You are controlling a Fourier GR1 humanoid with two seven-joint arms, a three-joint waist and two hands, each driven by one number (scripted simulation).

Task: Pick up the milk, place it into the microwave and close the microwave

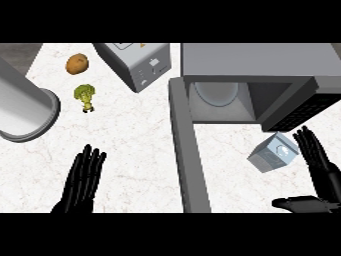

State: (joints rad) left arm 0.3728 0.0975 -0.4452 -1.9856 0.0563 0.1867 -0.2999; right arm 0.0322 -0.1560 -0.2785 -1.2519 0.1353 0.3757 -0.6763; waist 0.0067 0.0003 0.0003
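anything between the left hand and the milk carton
Yes. In the head view, the open microwave door stands as a long grey slab across the counter between the left hand and the milk carton.

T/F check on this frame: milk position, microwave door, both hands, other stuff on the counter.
1. The milk carton is inside the microwave. False: it sits on the counter in front of the microwave, tilted.
2. The microwave door is open. True.
3. The right robot hand is curled round the milk carton. False: its fingers are straight, beside the carton at its right.
4. The left robot hand is open and holds nothing. True.
5. A potato and a broccoli lie left of the microwave. True.
6. The toaster stands right of the microwave. False: it stands left of it.
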